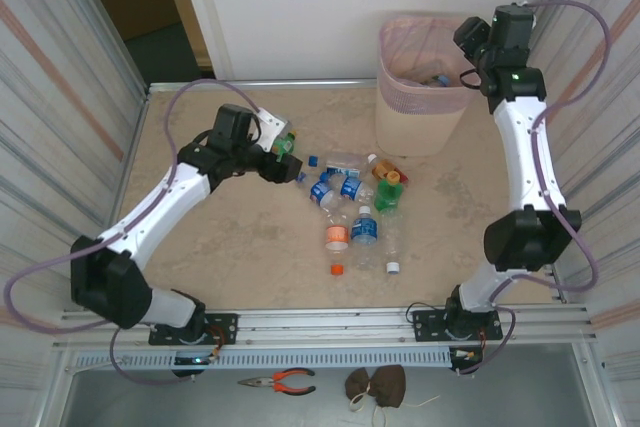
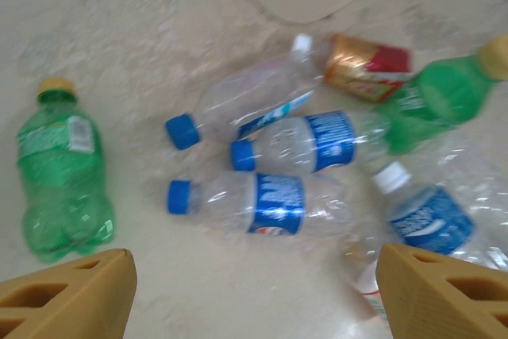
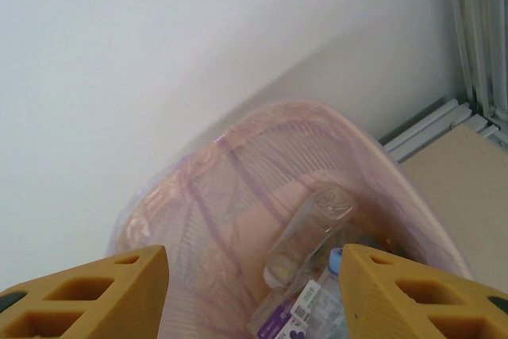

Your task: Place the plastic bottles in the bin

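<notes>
Left jaws hang wide, empty, over clear blue-labelled plastic bottles (image 2: 274,200); right jaws stand apart, empty, above the pink-lined beige mesh bin (image 3: 238,164).

— Where can a gripper pass on the table (image 1: 260,247)?
— Between the lone green bottle (image 2: 63,180) and the heap of bottles (image 2: 294,156) there is a bare strip. Inside the heap the bottles touch each other.
— And the bin (image 3: 198,188)?
— Its mouth is free from above; some bottles (image 3: 309,244) lie deep inside.

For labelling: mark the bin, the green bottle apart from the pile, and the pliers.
bin (image 1: 410,132), top external view, beige wall.
green bottle (image 2: 59,188), left wrist view, body.
pliers (image 1: 296,378), top external view, orange handle.
</notes>
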Controlling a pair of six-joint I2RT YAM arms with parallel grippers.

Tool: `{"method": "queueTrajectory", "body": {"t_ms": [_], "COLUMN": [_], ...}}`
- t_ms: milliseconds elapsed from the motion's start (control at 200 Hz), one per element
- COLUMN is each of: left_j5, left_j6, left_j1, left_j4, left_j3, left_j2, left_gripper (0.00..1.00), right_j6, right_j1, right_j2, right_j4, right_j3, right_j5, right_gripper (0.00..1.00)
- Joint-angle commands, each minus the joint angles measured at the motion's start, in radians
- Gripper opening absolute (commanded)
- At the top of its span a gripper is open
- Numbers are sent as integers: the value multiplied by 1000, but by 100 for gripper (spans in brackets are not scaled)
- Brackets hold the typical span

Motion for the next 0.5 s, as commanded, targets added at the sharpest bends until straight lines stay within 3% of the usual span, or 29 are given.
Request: {"method": "queueTrajectory", "body": {"t_ms": [0, 215, 496], "left_j5": [-127, -198, -196], "left_j6": [26, 55, 100], "left_j1": [26, 78, 120], "left_j4": [-72, -139, -206], "left_j3": [64, 188, 367], "left_j2": [75, 270, 507], "left_gripper": [79, 81, 89], "right_j6": [-35, -38, -38], "right_j1": [-17, -38, -62], "right_j2": [-87, -225, -320], "right_j4": [-15, -9, -23], "right_j3": [-78, -216, -311], "right_j5": [-6, -6, -12], "right_gripper": [58, 59, 59]}}
